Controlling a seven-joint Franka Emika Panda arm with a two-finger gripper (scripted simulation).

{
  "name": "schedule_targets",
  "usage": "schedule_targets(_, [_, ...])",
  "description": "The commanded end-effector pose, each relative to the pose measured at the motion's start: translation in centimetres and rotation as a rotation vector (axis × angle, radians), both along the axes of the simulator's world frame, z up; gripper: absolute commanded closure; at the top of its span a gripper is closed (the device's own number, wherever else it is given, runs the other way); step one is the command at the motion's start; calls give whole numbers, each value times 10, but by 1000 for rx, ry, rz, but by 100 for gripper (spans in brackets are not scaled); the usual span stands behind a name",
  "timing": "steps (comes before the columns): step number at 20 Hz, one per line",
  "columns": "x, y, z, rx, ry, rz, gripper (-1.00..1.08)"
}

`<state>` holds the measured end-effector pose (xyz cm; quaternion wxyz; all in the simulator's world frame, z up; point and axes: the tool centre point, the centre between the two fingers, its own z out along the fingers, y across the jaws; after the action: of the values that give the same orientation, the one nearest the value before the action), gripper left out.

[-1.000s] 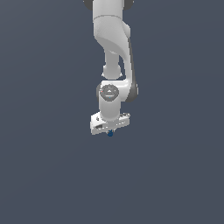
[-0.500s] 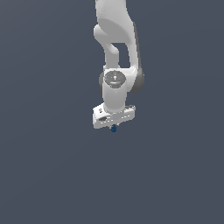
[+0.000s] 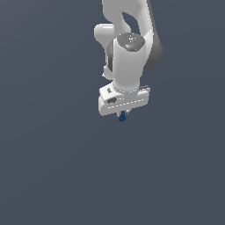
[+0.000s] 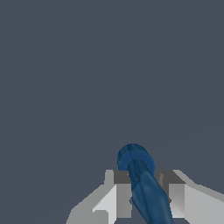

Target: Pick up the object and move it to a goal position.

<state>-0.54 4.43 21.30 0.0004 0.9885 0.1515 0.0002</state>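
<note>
One plain dark grey-blue backdrop [image 3: 48,167] fills both views, uniform and without any visible edge or marking. Against it, in the exterior view, the white arm [image 3: 129,57] comes down from the upper edge, its rounded wrist housing facing the camera and the flat hand block below it tilted a little, lower toward the exterior view's left. Under that block sits the gripper [image 3: 122,112], whose fingers are mostly hidden by the hand from this angle. The object [image 3: 122,117] shows there only as a small dark blue tip poking out just beneath the hand.

The wrist view gives the closer look: two pale grey fingers [image 4: 117,199] stand on either side of the dark blue piece [image 4: 142,183], set narrow and pressing against its slender shaft from both sides. The shaft runs lengthwise between them, somewhat aslant rather than square to the pads, and the thicker ridged cylindrical end extends past the fingertips, away from the camera. Nothing else touches the piece; it hangs in the grip clear of the backdrop.
</note>
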Motion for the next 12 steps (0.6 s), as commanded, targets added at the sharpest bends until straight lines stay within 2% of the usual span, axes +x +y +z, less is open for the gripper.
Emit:
schedule_targets(1, [0, 10, 29, 0, 1, 0, 108])
schedule_targets(12, [2, 48, 148, 0, 1, 0, 108])
